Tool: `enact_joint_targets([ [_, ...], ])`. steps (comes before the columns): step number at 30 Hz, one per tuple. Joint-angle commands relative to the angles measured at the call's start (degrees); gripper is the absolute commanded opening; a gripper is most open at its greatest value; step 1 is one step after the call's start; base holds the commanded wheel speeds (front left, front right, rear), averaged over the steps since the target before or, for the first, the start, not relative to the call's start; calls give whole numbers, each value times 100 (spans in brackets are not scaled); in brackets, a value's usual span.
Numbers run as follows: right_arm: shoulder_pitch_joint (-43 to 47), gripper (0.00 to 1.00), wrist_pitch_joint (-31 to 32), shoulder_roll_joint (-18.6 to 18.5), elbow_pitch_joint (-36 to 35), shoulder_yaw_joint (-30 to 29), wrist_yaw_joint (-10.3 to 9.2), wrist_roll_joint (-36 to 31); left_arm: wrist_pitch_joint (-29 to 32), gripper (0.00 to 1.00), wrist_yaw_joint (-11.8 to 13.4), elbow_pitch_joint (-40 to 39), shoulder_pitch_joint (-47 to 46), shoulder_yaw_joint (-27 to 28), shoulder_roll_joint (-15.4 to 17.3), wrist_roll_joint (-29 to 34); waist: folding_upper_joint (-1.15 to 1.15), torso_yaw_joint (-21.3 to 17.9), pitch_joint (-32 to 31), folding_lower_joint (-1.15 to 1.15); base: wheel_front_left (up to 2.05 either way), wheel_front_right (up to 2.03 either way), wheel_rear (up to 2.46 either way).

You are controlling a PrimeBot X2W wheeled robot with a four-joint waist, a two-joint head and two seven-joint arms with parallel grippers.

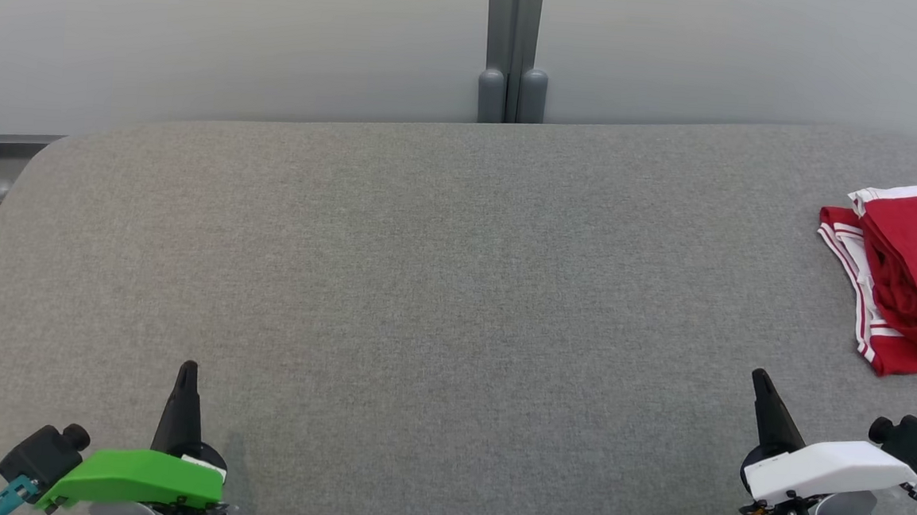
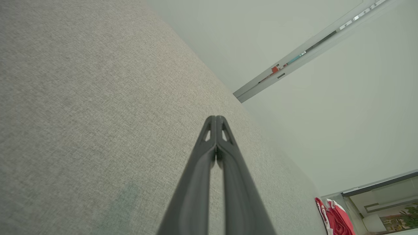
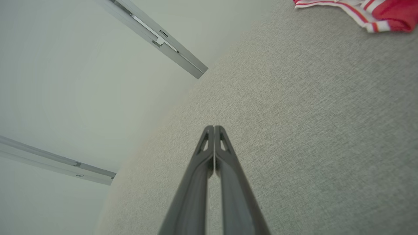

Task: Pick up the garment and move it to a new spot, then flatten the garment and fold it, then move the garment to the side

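1. Down at the lower left of the head view sits the left gripper (image 1: 187, 370). Its two long dark fingers are thin and pointed. They are pressed together with nothing between them.
2. A smooth green cover (image 1: 134, 476) sits on its wrist. It is shaped like a flat wedge.
3. The right gripper (image 1: 761, 381) sits at the lower right. Its dark fingers are closed tight too, and they hold nothing. In its wrist view the tips touch, and a thin slit shows lower down.
4. A smooth white cover (image 1: 828, 467) sits on that wrist, with rounded edges.
5. Both grippers are over the table (image 1: 441, 288). Its top is grey woven cloth that looks a bit rough. Its far corners are round.
6. The garment (image 1: 907, 269) lies on the right side of the table. It is red soft cloth with white stripes along the edges. It is folded into a lumpy pile, and the edge of the head view cuts it off.
7. The garment is up and to the right of the right gripper and does not touch it. It is well apart from the left gripper.
8. Behind the table is a pale, smooth wall (image 1: 201, 35). A grey post (image 1: 512, 38) runs down it and ends in two round knobs at the table's far edge.
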Motion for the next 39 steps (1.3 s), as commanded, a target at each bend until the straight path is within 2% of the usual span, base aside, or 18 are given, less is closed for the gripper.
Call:
enact_joint_targets([
  [1, -147, 0, 32, -29, -80, -24, -3, 196, 52, 0, -8, -81, -175, 51, 42, -193, 0, -2, 0, 0, 0, 0, 0],
  [39, -314, 0, 425, -41, -85, -159, -4, 2549, 641, 0, -14, -220, -318, 353, 46, -2243, 0, -58, -8, 0, 0, 0, 0],
])
